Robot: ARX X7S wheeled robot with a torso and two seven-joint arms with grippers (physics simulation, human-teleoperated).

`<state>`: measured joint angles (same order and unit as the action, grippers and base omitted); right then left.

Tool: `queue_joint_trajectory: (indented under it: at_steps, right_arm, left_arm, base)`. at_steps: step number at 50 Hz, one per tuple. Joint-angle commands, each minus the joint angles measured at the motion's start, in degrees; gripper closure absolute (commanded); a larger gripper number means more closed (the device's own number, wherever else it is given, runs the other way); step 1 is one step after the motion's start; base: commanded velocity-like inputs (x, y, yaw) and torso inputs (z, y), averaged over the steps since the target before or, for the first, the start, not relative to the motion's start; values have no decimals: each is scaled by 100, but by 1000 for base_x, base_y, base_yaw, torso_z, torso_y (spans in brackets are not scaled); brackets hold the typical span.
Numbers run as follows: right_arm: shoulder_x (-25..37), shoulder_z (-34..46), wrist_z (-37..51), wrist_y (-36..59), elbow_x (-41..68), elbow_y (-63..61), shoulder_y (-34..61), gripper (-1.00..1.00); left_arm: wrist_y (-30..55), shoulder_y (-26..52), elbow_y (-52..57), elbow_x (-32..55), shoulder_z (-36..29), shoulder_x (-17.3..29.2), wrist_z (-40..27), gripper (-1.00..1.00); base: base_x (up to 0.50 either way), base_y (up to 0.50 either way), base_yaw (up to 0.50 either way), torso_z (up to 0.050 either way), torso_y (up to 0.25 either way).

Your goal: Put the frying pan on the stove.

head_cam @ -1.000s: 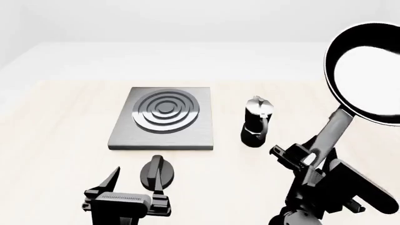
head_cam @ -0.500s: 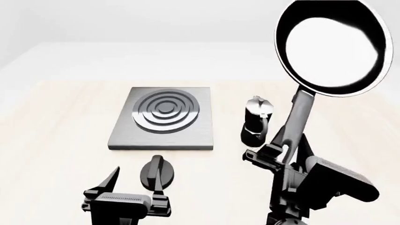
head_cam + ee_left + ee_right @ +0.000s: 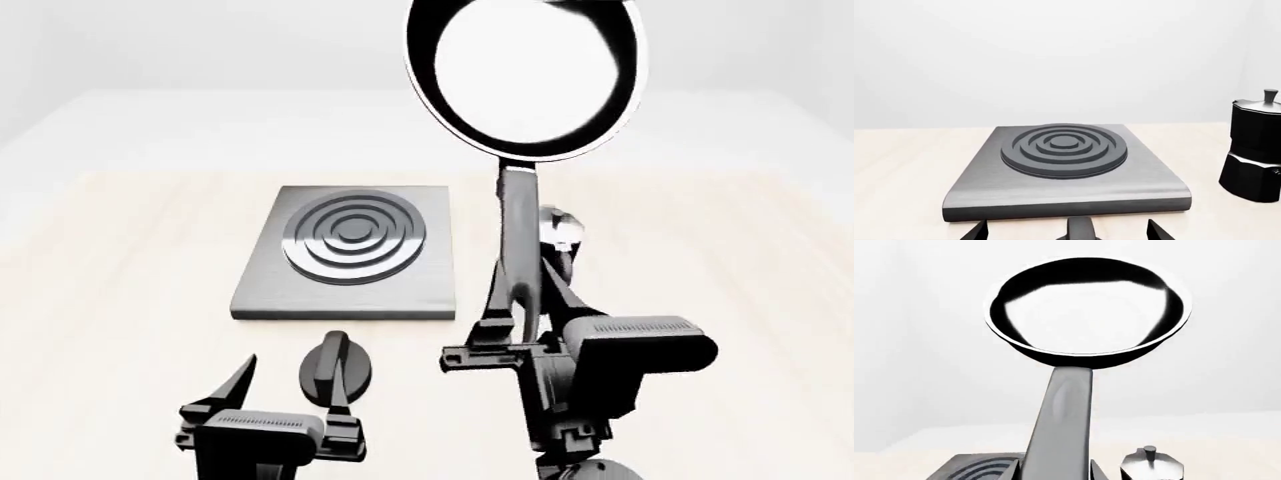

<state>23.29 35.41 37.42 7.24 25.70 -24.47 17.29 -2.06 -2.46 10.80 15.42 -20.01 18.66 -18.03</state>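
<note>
The frying pan (image 3: 527, 75) is glossy black and held high in the air, its bowl tilted toward the head camera. Its long handle (image 3: 518, 240) runs down into my right gripper (image 3: 518, 325), which is shut on it. In the right wrist view the pan (image 3: 1087, 310) rises from the gripper (image 3: 1054, 472), whose fingers press both sides of the handle. The stove (image 3: 267, 285) is a grey plate with dark rings, lying flat on the table left of the pan. My left gripper (image 3: 284, 395) stands open near the stove's front edge (image 3: 987, 185), holding nothing.
A black-and-silver moka pot (image 3: 566, 232) stands right of the stove, partly hidden behind the pan handle, and shows as the moka pot (image 3: 1254, 150) beside the plate. A small black knob (image 3: 336, 365) lies in front of the stove, just ahead of the left fingers.
My right arm has swung the pan leftward from the head view's right edge to the middle. Its handle now crosses in front of the moka pot. The left arm has not moved.
</note>
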Motion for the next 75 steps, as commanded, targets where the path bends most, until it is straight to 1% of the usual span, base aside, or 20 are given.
queue_joint_trajectory:
  at_steps: [1,10,24,36,48,52,53,54,60,63,66,75]
  right_arm:
    - [242,385,-749,373,-68,-313,448,100]
    - [331,376,-1027,474,307,-365,550,100]
    - [534,344,-1187,771,504,-387,799,100]
    - [693,319,-1318,1322,742,-398,1286,100]
    - [678,366,-1654,1650,917,163,1704,100]
    - [663,293,-1666,1806,1068,304,1832,100]
    - [637,227,-1711,1706,1143,335,1800,100]
    - [660,268,-1680,1854,1139,312,1874,100]
    - [607,288,-1840,1849,1198,442,1987,100]
    - [563,247,-1899,1898,1329,520,2056,100]
    - [455,53,-2013,2032,1844,651,2153,100]
    - [407,86,-2227,2277,2091,892,2371,100]
  left_arm:
    - [-8,19,-32,20,-18,2,-7,-100]
    - [-7,-9,24,44,-6,39,-30,-100]
    - [57,-47,196,41,-31,100,-77,-100]
    - [58,-33,215,51,-43,120,-92,-100]
    - [44,-65,243,63,-49,140,-119,-100]
    - [32,-77,254,78,-39,150,-129,-100]
    - [27,-79,251,78,-39,152,-129,-100]
    - [27,-83,255,88,-32,156,-133,-100]
    - [18,-91,263,102,-27,170,-141,-100]
    - [19,-88,268,103,-29,174,-148,-100]
    - [-5,-105,264,100,-37,177,-145,-100]
    - [26,-87,291,98,-52,193,-164,-100]
  base:
    - [0,0,0,0,0]
    - [0,0,0,1,2]
    - [0,0,0,0,1]
    - [0,0,0,1,2]
    - [0,0,0,0,2]
    - [0,0,0,3,3]
    - [0,0,0,0,0]
    - [0,0,-3,0,0]
    - [0,0,0,0,3]
    - [0,0,0,0,0]
    - [0,0,0,0,3]
    - [0,0,0,1,2]
